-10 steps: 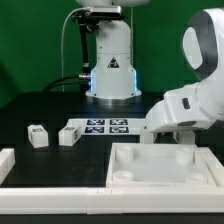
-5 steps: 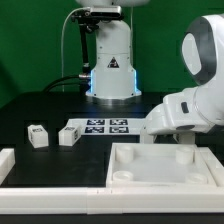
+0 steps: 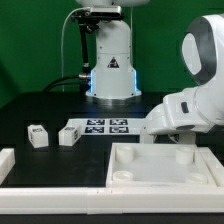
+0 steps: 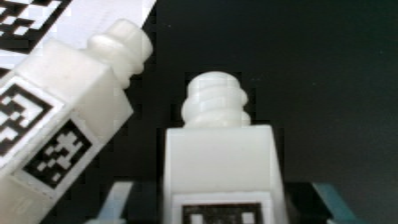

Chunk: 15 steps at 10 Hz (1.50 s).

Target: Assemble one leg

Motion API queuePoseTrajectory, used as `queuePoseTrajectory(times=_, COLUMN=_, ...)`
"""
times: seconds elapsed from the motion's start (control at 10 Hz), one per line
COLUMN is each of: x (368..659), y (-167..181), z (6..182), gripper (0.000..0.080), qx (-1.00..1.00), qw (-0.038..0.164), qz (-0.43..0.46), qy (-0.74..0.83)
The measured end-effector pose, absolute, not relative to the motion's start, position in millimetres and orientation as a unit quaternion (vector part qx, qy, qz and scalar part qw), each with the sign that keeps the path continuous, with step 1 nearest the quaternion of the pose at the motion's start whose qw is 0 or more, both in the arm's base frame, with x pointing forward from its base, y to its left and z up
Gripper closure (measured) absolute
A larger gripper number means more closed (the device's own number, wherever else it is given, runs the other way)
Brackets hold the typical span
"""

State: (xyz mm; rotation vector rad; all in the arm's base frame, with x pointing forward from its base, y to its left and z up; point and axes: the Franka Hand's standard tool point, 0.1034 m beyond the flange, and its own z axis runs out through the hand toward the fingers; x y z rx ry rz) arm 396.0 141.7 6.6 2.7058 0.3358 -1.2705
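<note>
In the wrist view one leg [image 4: 221, 150], a white block with a threaded peg on its end and a tag on its face, lies between my gripper's [image 4: 222, 205] two fingers. The jaws are closed on it. A second leg [image 4: 68, 110] with tags lies close beside it. In the exterior view my gripper is hidden behind the arm's white wrist [image 3: 175, 112], low over the table behind the tray piece. Two more legs [image 3: 38, 135] [image 3: 68, 133] stand at the exterior view's left.
The marker board [image 3: 105, 127] lies at mid-table in front of the robot base [image 3: 110, 70]. The large white tray-like piece with raised corners [image 3: 165, 172] lies in front. A white rim piece [image 3: 12, 162] sits at the front of the exterior view's left.
</note>
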Motion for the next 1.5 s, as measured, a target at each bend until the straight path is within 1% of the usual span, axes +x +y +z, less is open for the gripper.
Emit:
queuePoseTrajectory(times=0.4, x=396.7, y=141.6, z=7.6, gripper=0.0512, qx=0.898, qw=0.066, qz=-0.421, qy=0.111)
queuePoseTrajectory(times=0.5, x=398.4, y=139.5, z=20.4, gripper=0.0511, qx=0.895, qw=0.068, qz=-0.425, qy=0.115)
queuePoseTrajectory(times=0.7, x=406.5, y=137.5, z=55.5, gripper=0.0511, qx=0.895, qw=0.069, qz=-0.424, qy=0.119)
queuePoseTrajectory(times=0.8, x=411.8, y=138.7, z=63.9, gripper=0.0511, qx=0.896, qw=0.057, qz=-0.417, qy=0.143)
queuePoseTrajectory(times=1.0, x=419.2, y=141.5, z=63.9, gripper=0.0511, qx=0.906, qw=0.052, qz=-0.393, qy=0.148)
queuePoseTrajectory(times=1.1, x=432.3, y=145.5, z=58.3, gripper=0.0511, qx=0.932, qw=0.041, qz=-0.327, qy=0.150)
queuePoseTrajectory(times=1.3, x=431.0, y=144.5, z=60.7, gripper=0.0511, qx=0.959, qw=0.029, qz=-0.238, qy=0.152)
queuePoseTrajectory(times=1.4, x=437.4, y=145.5, z=61.9, gripper=0.0511, qx=0.971, qw=0.020, qz=-0.183, qy=0.153)
queuePoseTrajectory(times=1.5, x=442.8, y=141.8, z=73.1, gripper=0.0511, qx=0.974, qw=0.016, qz=-0.155, qy=0.161)
